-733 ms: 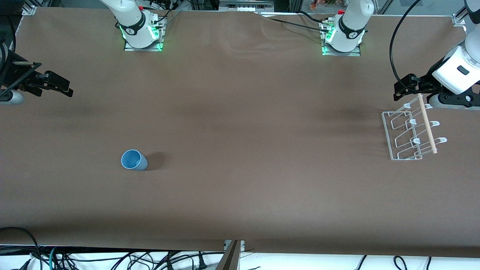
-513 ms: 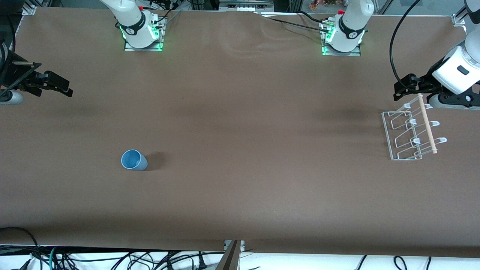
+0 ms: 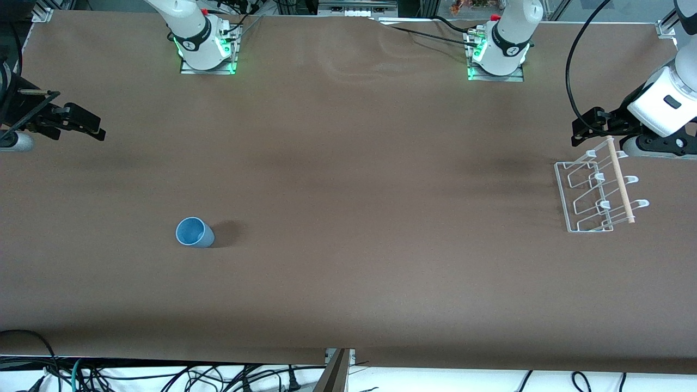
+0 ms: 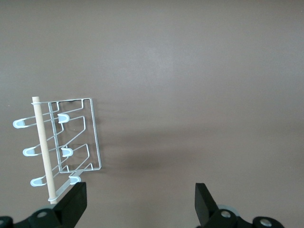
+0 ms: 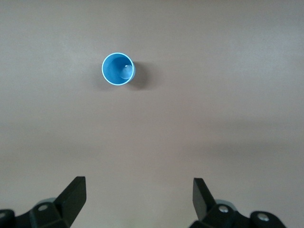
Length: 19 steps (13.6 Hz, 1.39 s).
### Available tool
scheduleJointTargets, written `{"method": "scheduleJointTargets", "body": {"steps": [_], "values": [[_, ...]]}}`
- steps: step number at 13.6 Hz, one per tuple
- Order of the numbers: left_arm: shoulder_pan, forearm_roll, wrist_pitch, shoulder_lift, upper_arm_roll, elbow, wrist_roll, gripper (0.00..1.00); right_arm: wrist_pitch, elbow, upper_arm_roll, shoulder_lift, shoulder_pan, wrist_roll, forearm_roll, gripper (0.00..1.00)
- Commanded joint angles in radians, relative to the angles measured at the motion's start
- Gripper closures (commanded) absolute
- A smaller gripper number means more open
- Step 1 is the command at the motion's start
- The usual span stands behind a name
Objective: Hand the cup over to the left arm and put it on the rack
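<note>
While both arms wait high at the worktop's ends, I see the cup (image 3: 194, 233) standing upright on the worktop (image 3: 348, 218) toward the right arm's end, mouth up, roughly at eight o'clock from centre. The right hand (image 5: 137, 197) hangs empty, fingers wide. The left hand (image 4: 140, 204), also wide and empty, hangs just beside the rack (image 3: 596, 190), at three o'clock.

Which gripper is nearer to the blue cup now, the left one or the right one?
Right. The right gripper hangs open at the cup's end of the table, apart from it. The left gripper hangs open by the rack at the left arm's end.
</note>
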Motion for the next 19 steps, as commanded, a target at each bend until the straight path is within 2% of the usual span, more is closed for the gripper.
{"method": "scheduleJointTargets", "body": {"steps": [1, 15, 19], "values": [[-0.003, -0.004, -0.006, -0.001, -0.002, 0.008, -0.011, 0.00, -0.018, 0.017, 0.014, 0.001, -0.004, -0.015, -0.025, 0.01], [-0.008, -0.003, 0.000, 0.002, -0.005, 0.008, -0.012, 0.00, -0.052, 0.017, 0.013, 0.001, 0.020, -0.059, -0.065, 0.01], [-0.006, 0.002, -0.003, -0.001, -0.039, -0.003, -0.015, 0.00, -0.046, 0.023, 0.013, 0.002, 0.020, -0.053, -0.062, 0.01]]}}
